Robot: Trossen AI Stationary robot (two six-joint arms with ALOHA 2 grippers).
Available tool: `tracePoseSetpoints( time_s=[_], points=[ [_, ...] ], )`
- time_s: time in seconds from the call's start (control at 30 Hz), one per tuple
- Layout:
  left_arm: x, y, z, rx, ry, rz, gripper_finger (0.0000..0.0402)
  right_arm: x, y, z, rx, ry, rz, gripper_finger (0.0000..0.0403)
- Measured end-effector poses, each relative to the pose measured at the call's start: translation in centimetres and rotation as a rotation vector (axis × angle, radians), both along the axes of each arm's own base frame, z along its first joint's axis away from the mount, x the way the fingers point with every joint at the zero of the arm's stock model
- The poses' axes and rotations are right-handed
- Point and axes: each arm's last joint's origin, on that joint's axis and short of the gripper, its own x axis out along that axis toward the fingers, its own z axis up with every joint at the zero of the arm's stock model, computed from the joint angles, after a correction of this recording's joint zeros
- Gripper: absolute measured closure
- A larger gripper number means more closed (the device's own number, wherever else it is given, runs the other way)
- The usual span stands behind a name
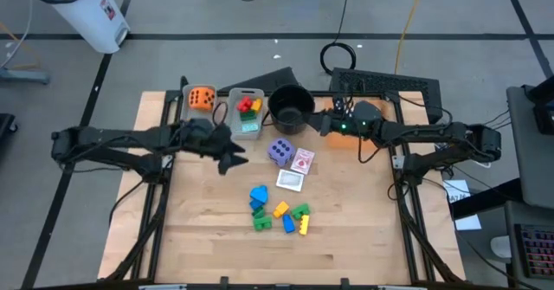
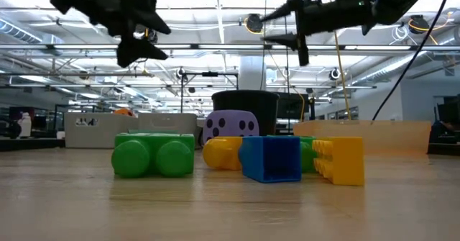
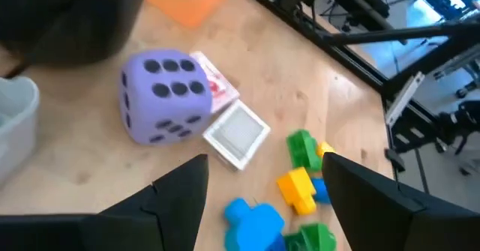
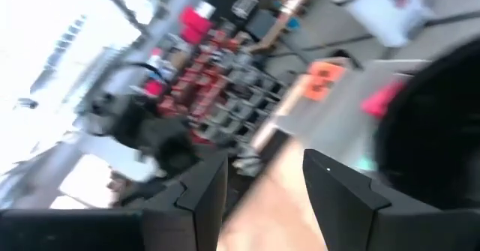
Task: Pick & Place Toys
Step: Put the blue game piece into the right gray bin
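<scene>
- Left claw [image 1: 232, 158] hangs above the bench [image 1: 346, 238] with its jaws apart and nothing between them, just beside the purple die [image 1: 280, 151].
- Right claw [image 1: 316, 124] hovers empty, jaws apart, beside the round black pot [image 1: 290, 106].
- 2 picture cards [image 1: 296, 170] lie beside the die; coloured blocks [image 1: 279, 211] cluster near them.

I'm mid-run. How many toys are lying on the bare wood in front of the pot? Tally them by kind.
Die: 1, purple
Cards: 2
Blocks: 8, made up of 3 blue, 3 green and 2 yellow
Total: 11
</scene>
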Motion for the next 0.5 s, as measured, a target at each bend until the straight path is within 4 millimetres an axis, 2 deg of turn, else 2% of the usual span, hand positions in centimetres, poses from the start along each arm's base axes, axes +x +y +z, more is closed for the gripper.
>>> tracePoseSetpoints(
  time_s=[0.13,0.33,0.5],
  points=[
    [-0.1,-1.9,0.4,0.019,-0.022,-0.013,0.0133,0.9,1.8,0.4,-0.022,-0.079,0.041,0.0234],
    [0.2,-3.8,0.7,0.049,-0.066,0.001,0.0133,2.0,5.1,-0.8,-0.002,-0.009,0.157,0.0234],
    [1.7,-5.0,-0.1,-0.022,-0.080,-0.006,0.0133,2.0,8.6,-2.2,-0.042,0.142,0.287,0.0234]
  ],
)
